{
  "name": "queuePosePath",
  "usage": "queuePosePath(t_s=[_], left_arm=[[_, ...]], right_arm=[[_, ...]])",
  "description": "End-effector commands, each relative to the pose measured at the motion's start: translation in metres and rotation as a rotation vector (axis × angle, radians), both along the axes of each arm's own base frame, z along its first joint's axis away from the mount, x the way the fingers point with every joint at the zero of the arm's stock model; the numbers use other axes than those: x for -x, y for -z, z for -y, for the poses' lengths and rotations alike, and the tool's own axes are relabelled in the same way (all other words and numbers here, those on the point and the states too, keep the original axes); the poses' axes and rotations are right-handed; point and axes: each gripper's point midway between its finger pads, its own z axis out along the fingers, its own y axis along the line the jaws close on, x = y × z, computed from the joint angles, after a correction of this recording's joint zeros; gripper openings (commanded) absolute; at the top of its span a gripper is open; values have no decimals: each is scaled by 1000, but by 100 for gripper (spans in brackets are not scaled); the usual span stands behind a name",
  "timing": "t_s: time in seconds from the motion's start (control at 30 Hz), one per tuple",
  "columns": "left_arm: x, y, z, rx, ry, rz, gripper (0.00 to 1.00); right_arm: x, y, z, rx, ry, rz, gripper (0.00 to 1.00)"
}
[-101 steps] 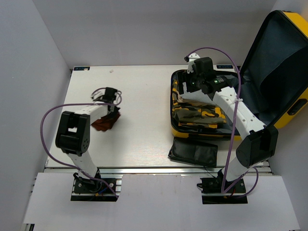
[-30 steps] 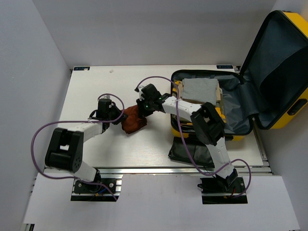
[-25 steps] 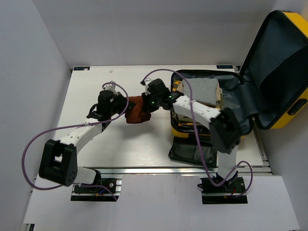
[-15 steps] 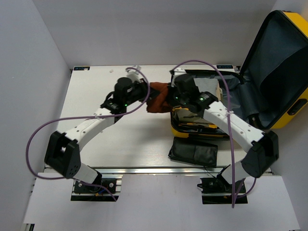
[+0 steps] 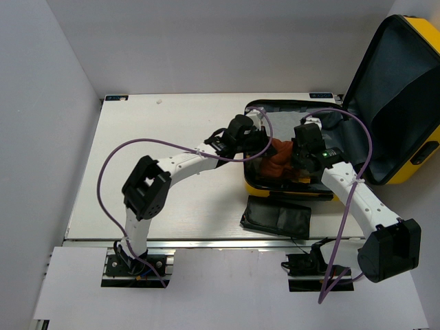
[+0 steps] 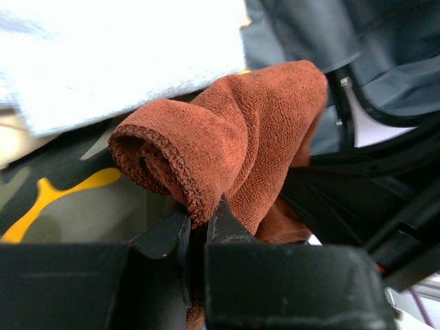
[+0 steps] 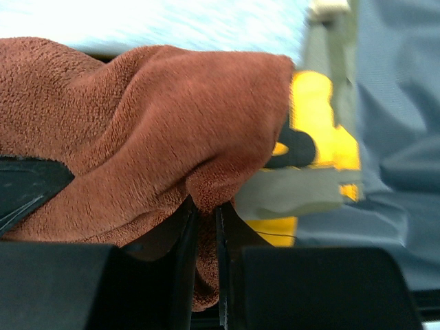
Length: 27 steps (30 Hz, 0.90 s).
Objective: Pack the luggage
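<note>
The luggage, a yellow hard shell with dark grey lining, lies open at the right of the surface, a flat black pouch before it. From the left wrist, the left jaws pinch a rust-brown terry cloth over camouflage fabric. From the right wrist, the right jaws clamp another fold of it.

High above the luggage, the top view looks down across the tabletop; both wrist views sit close inside the luggage, sharing the brown cloth.
</note>
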Motion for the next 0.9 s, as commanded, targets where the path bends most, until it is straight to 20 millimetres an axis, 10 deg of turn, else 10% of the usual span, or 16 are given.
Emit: queuePosePath(t_s=[0.0,0.1,0.3,0.33,0.43,0.53,0.6,0.87], left_arm=[[2,6,7,-50,11,-23,3],[-2,20,13,-83,-8,-38,8],[-19,49,7,-188,-87,-56,49],[-23,43,8,-188,-95,-42,55],[-27,30,3,-198,-116,-5,71],[-32,3,-5,-190,-146,58,84],[-30,-17,-9,-174,-150,84,98],[-12,-68,-52,-233,-176,174,98]], right_arm=[[0,5,20,18,46,-11,0],[3,15,26,3,55,-44,0],[0,33,28,-31,51,-117,0],[-2,31,28,-30,48,-117,1],[-5,23,26,-41,33,-101,51],[-5,9,24,-53,23,-66,68],[-7,-5,26,-51,28,-32,74],[8,-61,28,-85,18,99,89]])
